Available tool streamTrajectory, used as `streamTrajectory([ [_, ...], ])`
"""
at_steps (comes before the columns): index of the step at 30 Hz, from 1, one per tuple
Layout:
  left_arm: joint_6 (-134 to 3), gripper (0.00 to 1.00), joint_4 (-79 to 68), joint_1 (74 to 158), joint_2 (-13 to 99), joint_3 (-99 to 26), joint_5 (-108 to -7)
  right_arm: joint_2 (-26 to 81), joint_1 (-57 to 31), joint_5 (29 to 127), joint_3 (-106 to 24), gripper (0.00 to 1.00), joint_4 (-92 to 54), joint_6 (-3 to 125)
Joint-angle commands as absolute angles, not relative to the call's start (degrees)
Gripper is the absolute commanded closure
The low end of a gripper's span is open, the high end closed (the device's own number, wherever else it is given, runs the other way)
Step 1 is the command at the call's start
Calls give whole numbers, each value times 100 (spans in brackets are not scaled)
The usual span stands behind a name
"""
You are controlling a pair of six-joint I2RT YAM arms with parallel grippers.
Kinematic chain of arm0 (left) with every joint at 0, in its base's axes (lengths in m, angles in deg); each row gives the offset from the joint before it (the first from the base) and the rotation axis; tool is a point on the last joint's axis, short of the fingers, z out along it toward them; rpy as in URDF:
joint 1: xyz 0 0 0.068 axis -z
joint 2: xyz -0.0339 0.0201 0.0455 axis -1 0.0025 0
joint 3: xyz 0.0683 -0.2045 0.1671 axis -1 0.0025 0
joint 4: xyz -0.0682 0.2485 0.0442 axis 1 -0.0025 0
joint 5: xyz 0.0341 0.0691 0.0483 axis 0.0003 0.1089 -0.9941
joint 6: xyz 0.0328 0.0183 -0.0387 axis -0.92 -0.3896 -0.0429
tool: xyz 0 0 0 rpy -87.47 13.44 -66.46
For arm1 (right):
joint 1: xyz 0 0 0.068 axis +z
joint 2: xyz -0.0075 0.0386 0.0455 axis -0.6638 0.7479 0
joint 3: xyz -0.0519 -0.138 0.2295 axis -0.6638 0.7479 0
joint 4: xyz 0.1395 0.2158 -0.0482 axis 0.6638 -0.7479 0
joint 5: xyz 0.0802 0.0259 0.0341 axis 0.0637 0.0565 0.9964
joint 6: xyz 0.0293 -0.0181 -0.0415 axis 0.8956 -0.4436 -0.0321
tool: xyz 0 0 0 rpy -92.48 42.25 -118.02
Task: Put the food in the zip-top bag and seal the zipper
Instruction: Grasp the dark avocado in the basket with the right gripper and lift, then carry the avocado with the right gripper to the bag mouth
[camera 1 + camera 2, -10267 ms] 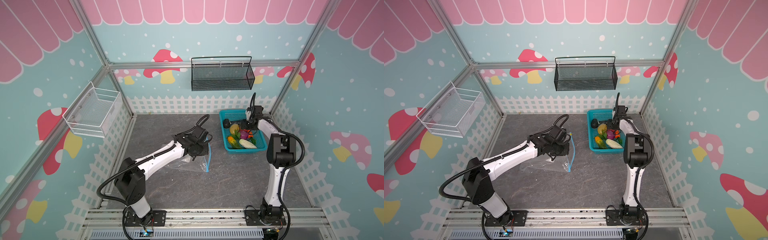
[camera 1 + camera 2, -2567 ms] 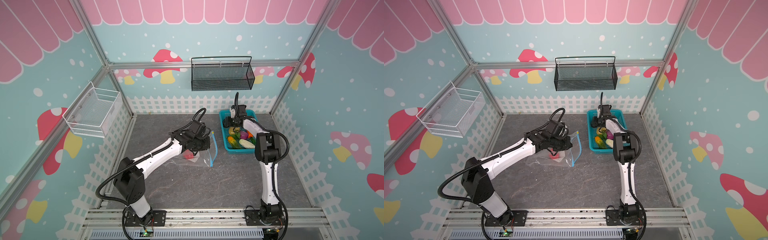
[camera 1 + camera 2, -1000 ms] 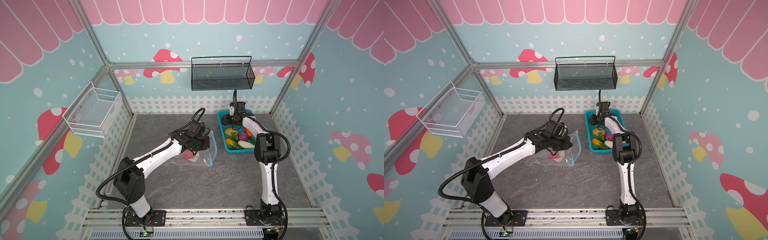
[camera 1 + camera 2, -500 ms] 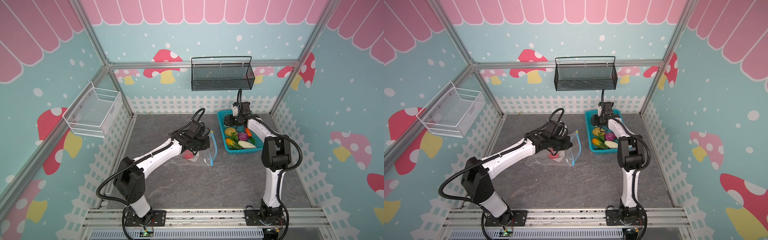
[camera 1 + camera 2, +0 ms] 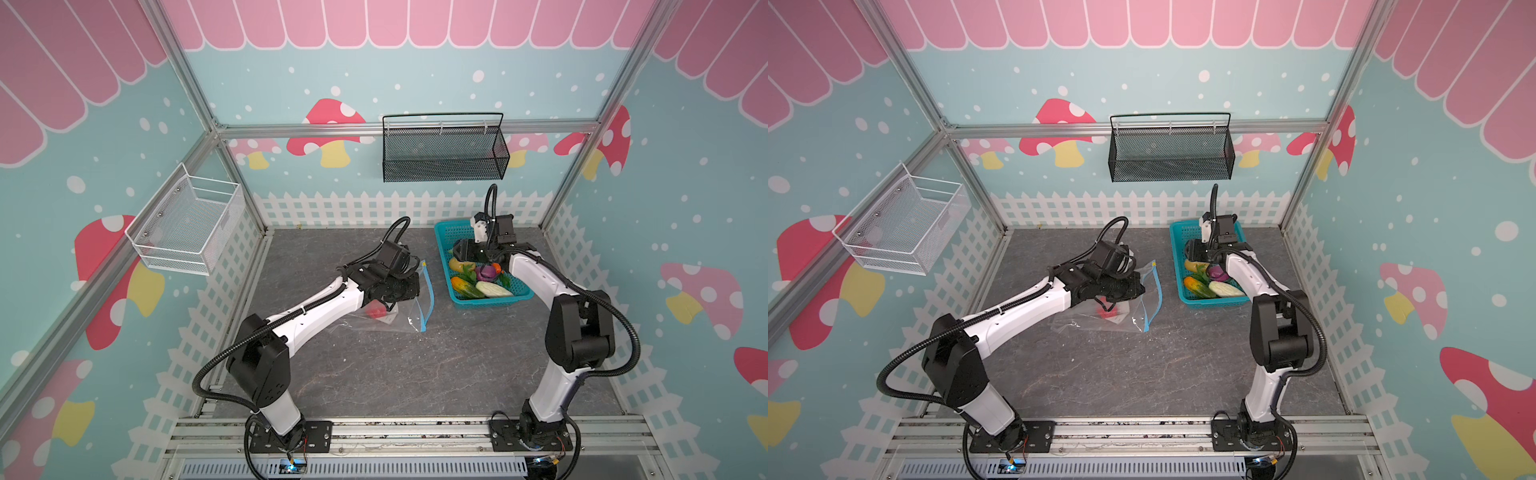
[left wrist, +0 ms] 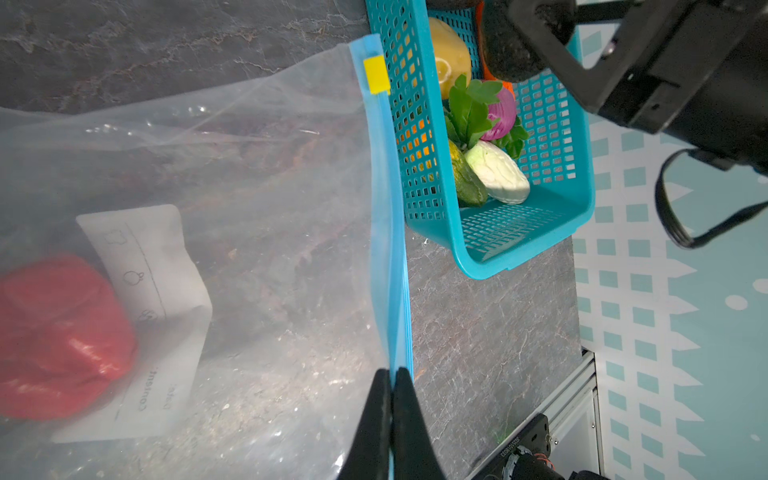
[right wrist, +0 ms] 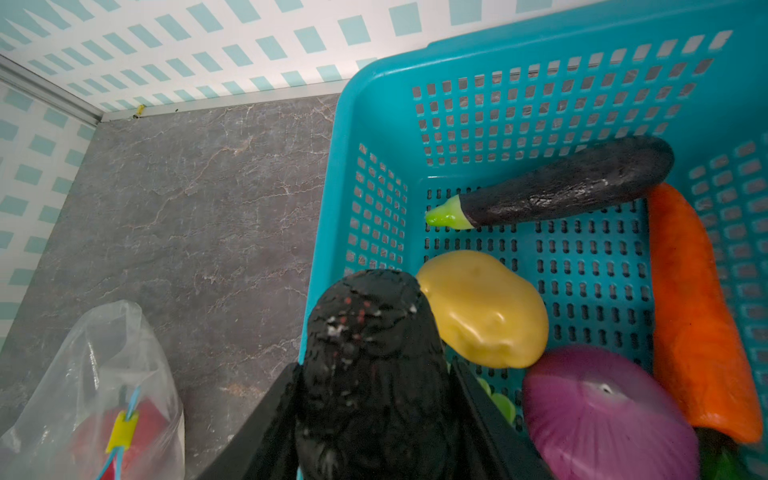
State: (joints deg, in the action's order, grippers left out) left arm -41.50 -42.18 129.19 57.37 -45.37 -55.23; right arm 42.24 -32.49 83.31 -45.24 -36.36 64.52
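1. Holding a dark bumpy piece between its jaws, the right gripper hangs over the turquoise basket, right of centre in a top view. A loose pinch on that rounded skin could drop the piece short of the bag.
2. The left gripper is pinched tight on the zipper, lifting the zip-top bag at mid-frame. The strip may slip and let the mouth collapse.
3. Against the oldest frames, a round red piece now lies inside the bag, and its zipper edge stands raised.
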Motion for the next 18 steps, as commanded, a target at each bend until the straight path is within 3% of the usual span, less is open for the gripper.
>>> streamTrajectory([
  [1, -4071, 100, -4126, 12896, 5607, -4474, -5606, 3735, -3210, 8472, -4250, 55, -3465, 6480],
  [18, -4017, 100, -4075, 12902, 5652, -4525, -5624, 1780, -2640, 9221, -2381, 56, -3099, 6796],
])
